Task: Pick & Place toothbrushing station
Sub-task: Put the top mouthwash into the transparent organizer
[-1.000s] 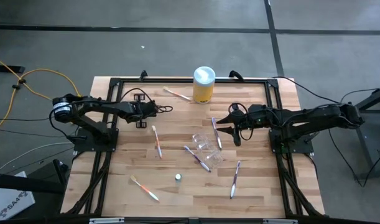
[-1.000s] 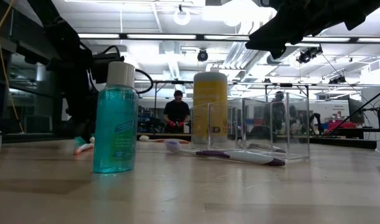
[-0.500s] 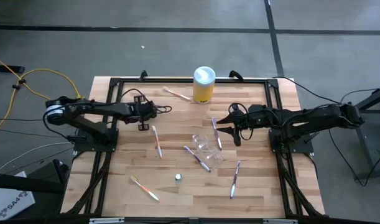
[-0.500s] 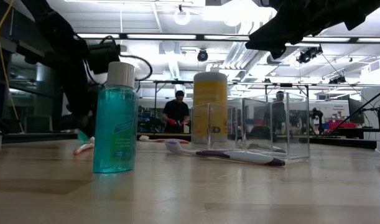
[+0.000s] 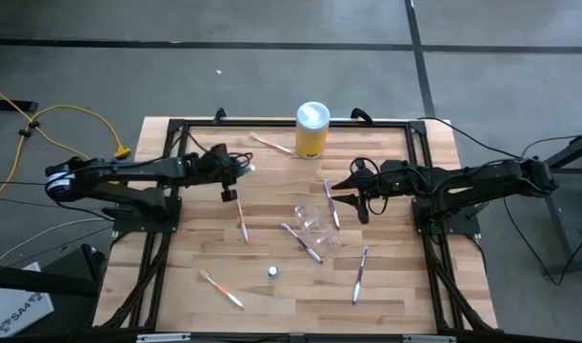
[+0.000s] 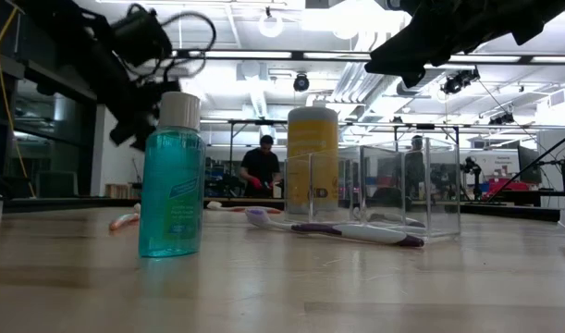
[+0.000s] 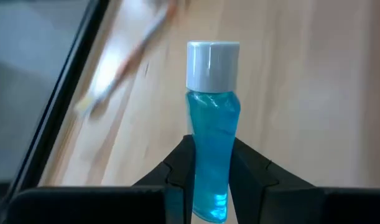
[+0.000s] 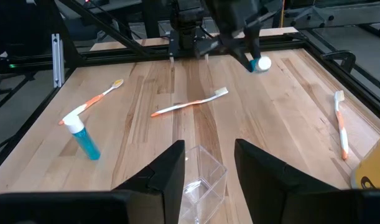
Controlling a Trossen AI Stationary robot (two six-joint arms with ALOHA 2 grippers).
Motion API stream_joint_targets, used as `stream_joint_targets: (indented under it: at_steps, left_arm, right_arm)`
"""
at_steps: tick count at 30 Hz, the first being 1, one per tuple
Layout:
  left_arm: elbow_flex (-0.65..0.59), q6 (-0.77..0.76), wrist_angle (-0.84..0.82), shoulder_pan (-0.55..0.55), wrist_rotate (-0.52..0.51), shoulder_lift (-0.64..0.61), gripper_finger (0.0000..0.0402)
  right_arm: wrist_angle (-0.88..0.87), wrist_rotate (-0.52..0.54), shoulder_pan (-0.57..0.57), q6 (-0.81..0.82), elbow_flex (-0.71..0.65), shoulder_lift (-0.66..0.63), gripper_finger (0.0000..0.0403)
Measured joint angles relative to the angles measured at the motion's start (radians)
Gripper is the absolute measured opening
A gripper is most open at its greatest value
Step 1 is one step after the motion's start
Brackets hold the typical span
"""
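Toothbrushing station: where's everything sitting? — ops

Using the clear cup (image 5: 314, 221) as reference; it's mid-table (image 5: 405, 295). Left gripper (image 7: 211, 155) is up off the table on the left arm's side of the cup, well apart from it. Jaws pinching a blue tube (image 7: 213, 118) by its body, white cap sticking out past the tips. — rig

Right arm? — ops

Right gripper (image 8: 208, 146) hovers just above the cup, jaws spread, nothing between them. — rig

Other tube? — ops

Second blue tube (image 5: 272, 272) stands upright on the table near the cup, on the side away from the yellow canister (image 5: 311, 129). — rig

Brushes? — ops

All flat on the table. First purple toothbrush (image 5: 331, 202) lies just beside the cup, right-arm side. Second purple toothbrush (image 5: 302, 241) is just beside it too; can't tell if it's touching. Pink-orange toothbrush (image 5: 240, 214) lies between the cup and the left gripper. Third purple toothbrush (image 5: 359, 273) and first orange toothbrush (image 5: 221, 288) lie farther from the cup, on the standing tube's side. Second orange toothbrush (image 5: 271, 143) is well apart from the cup, next to the canister. — rig
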Motion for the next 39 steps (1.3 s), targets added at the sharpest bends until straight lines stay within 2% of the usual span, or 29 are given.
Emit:
stream_joint_targets:
  at_steps: [9, 15, 23, 27, 30, 34, 39]
  left_arm:
    - [0.002, -0.046, 0.297, -0.005, 0.303, -0.017, 0.0064]
    - [0.003, -0.066, 0.505, -0.052, 0.410, 0.031, 0.0064]
    - [0.003, -0.094, 0.728, -0.142, 0.438, 0.124, 0.0064]
    - [0.003, -0.137, 0.793, -0.182, 0.441, 0.165, 0.0064]
    - [0.003, -0.224, 0.827, -0.203, 0.471, 0.189, 0.0064]
    - [0.003, -0.342, 0.832, -0.211, 0.563, 0.202, 0.0064]
    - [0.003, -0.356, 0.834, -0.227, 0.570, 0.202, 0.0064]
  right_arm:
    - [0.043, -0.005, 0.000, -0.001, 0.000, 0.003, 0.0132]
    - [0.163, -0.027, 0.000, -0.032, 0.001, 0.075, 0.0132]
    - [0.438, -0.088, 0.000, -0.099, 0.001, 0.242, 0.0132]
    - [0.520, -0.098, 0.000, -0.133, 0.001, 0.293, 0.0132]
    - [0.484, -0.111, 0.000, -0.134, 0.019, 0.312, 0.0132]
    - [0.312, -0.159, 0.000, -0.139, 0.095, 0.313, 0.0132]
    - [0.089, -0.172, 0.000, -0.154, 0.215, 0.312, 0.0132]
